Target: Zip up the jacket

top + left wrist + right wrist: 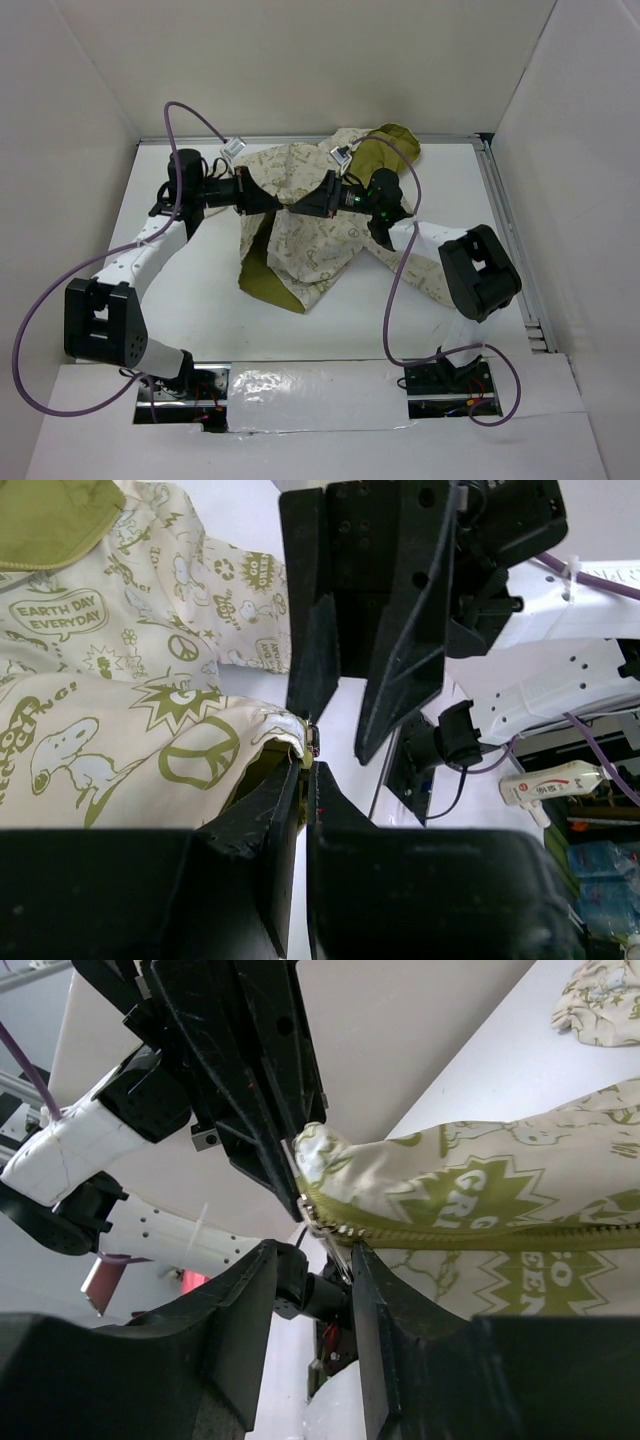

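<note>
Pinching the bottom corner of the jacket (120, 730), the left gripper (310, 767) is nearly closed on the fabric edge right at the foot of the zipper (480, 1232). Facing it tip to tip, the right gripper (312, 1252) stands half wide, one finger on each side of the small metal slider (325, 1228). There is a gap around the slider, so I would not call it a grip yet. The jacket lies spread on the worktop (190, 290), toward the back middle, with its hood (390, 150) farthest from the arms and the held corner between the two grippers.

Progress looks early, in my judgement. The slider sits at the very bottom end of the zipper, just beside the left gripper's pinch. From above, the front lies open with olive lining (268, 278) showing near the hem. In the right wrist view the olive teeth run away from the slider in one line, but I cannot tell whether both rows are meshed there. Done, it seems: the anchoring hold and the lining-up on the slider. Left: closing on the slider and drawing it all the way up toward the hood.
</note>
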Available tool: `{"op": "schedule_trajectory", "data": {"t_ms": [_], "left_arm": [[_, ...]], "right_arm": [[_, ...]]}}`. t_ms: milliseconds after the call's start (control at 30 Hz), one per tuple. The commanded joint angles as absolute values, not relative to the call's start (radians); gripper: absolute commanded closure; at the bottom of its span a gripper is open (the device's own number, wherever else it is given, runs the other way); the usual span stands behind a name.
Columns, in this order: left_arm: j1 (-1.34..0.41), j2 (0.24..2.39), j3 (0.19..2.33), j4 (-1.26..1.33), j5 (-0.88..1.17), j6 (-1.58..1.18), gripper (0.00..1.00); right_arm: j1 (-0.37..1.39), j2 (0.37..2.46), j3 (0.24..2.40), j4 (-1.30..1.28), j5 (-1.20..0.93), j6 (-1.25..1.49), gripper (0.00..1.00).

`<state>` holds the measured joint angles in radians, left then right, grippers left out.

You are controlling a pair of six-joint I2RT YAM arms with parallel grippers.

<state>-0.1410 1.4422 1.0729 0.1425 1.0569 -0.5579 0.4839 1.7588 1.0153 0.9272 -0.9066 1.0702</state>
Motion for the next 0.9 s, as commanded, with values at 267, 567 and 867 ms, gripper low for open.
{"op": "schedule_trajectory", "data": {"t_ms": [267, 567, 867], "left_arm": [[-0.146, 1.394, 1.057, 0.150, 1.017, -0.529, 1.00], [-0.152, 1.367, 1.058, 0.144, 1.043, -0.499, 1.00], [-0.164, 1.354, 1.072, 0.083, 1.016, -0.460, 1.00]], "right_arm": [[0.508, 1.729, 1.049, 0.904, -0.919, 1.022, 0.63], [0.506, 1.749, 1.080, 0.854, -0.917, 1.002, 0.76], [0.508, 1.720, 1.081, 0.822, -0.910, 0.954, 1.00]]}}
